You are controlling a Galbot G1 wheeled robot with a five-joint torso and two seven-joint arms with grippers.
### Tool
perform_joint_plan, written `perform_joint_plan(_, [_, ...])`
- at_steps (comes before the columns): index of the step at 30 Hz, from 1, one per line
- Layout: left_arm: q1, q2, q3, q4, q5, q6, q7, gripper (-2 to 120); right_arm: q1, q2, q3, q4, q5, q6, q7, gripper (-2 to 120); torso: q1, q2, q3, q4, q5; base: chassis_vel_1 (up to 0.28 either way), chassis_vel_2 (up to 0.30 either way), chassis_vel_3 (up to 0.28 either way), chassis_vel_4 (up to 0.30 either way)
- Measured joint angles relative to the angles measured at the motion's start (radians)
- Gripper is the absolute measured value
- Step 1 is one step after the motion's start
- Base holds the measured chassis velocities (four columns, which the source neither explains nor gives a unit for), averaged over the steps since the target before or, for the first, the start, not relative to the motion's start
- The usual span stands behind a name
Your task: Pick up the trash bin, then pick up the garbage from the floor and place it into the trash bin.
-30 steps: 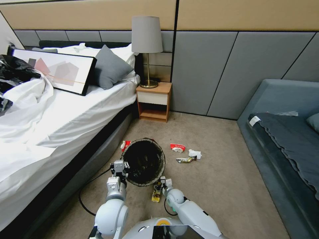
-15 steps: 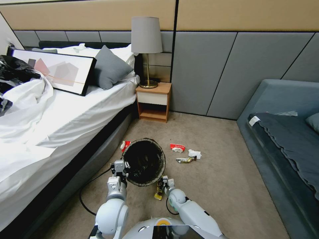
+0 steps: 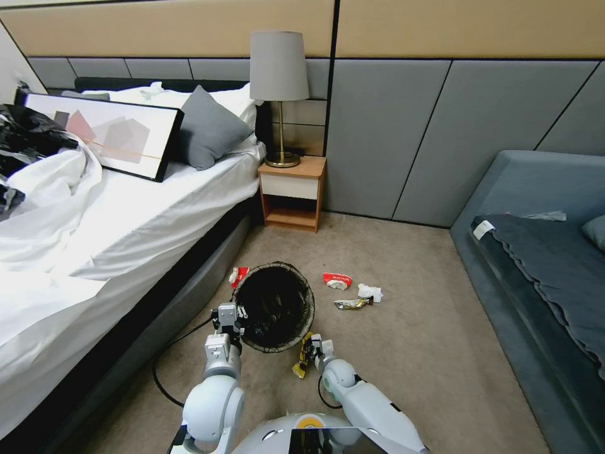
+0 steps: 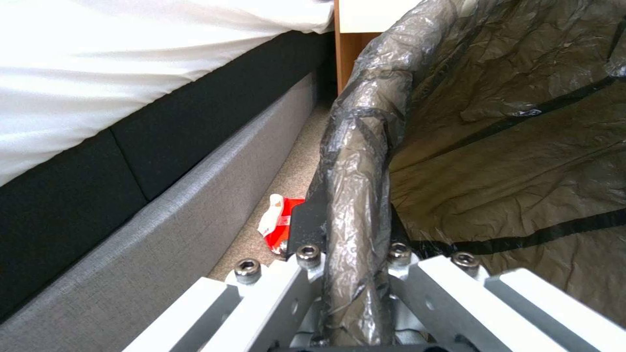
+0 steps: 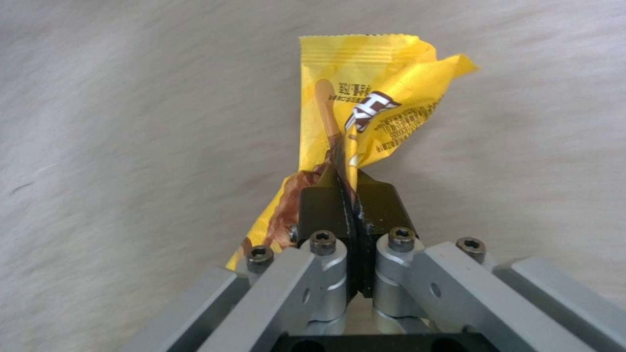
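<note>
The trash bin (image 3: 275, 306), lined with a dark bag, hangs just above the carpet beside the bed. My left gripper (image 3: 228, 313) is shut on its near-left rim (image 4: 357, 205), the bag-covered edge pinched between the pads. My right gripper (image 3: 313, 348) is shut on a yellow wrapper (image 5: 355, 117), a piece of the garbage, held close to the floor beside the bin's near-right side; the same yellow wrapper (image 3: 300, 362) dangles below the fingers. More garbage lies on the carpet: a red-and-white packet (image 3: 337, 280), a white paper scrap (image 3: 370, 292), a shiny wrapper (image 3: 351, 304), and a red packet (image 3: 237, 275) by the bed.
The bed (image 3: 94, 221) with its grey base (image 4: 163, 205) runs along the left. A wooden nightstand (image 3: 292, 193) with a lamp (image 3: 278, 88) stands against the wall. A grey sofa (image 3: 542, 252) fills the right. A black cable (image 3: 165, 350) loops from my left gripper to its arm.
My right gripper has closed on the yellow wrapper and shifted it a little rightward and nearer the bin. The left gripper and bin have barely moved.
</note>
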Motion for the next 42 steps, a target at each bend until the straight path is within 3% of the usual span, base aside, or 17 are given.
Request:
perform_joint_plan(17, [-0.019, 0.003, -0.003, 0.019, -0.018, 0.003, -0.001, 1, -0.113, -0.072, 0.234, 0.206, -0.033, 0.115, -0.017, 0, 0.0, 0.0, 0.0, 0.0002, 0.0006, 0.0, 0.0, 0.0, 0.0])
perform_joint_plan(24, [-0.021, 0.005, -0.001, 0.038, -0.02, 0.001, -0.002, 1, -0.11, -0.071, 0.305, 0.373, -0.039, 0.176, -0.024, 0, 0.0, 0.0, 0.0, 0.0005, 0.0004, 0.0, 0.0, 0.0, 0.0])
perform_joint_plan(26, [-0.022, 0.005, 0.004, 0.041, -0.02, 0.0, -0.002, 1, -0.105, -0.072, 0.321, 0.508, -0.045, 0.208, -0.035, 0, 0.0, 0.0, 0.0, 0.0007, 0.0004, 0.0, 0.0, 0.0, 0.0])
perform_joint_plan(32, [-0.018, 0.005, 0.012, 0.05, -0.02, -0.001, -0.002, 1, -0.145, -0.08, 0.319, 0.725, -0.075, 0.264, -0.106, 0, 0.0, 0.0, 0.0, 0.0002, 0.0003, 0.0, 0.0, 0.0, 0.0])
perform_joint_plan(35, [-0.016, 0.002, 0.022, 0.064, -0.02, -0.002, -0.004, 1, -0.2, -0.081, 0.294, 0.861, -0.123, 0.342, -0.224, 0, 0.0, 0.0, 0.0, 0.0004, 0.0003, 0.0, 0.0, 0.0, 0.0])
perform_joint_plan(42, [-0.014, -0.002, 0.035, 0.072, -0.019, -0.003, -0.004, 1, -0.263, -0.105, 0.221, 0.966, -0.179, 0.372, -0.337, 0, 0.0, 0.0, 0.0, 0.0004, 0.0005, 0.0, 0.0, 0.0, 0.0])
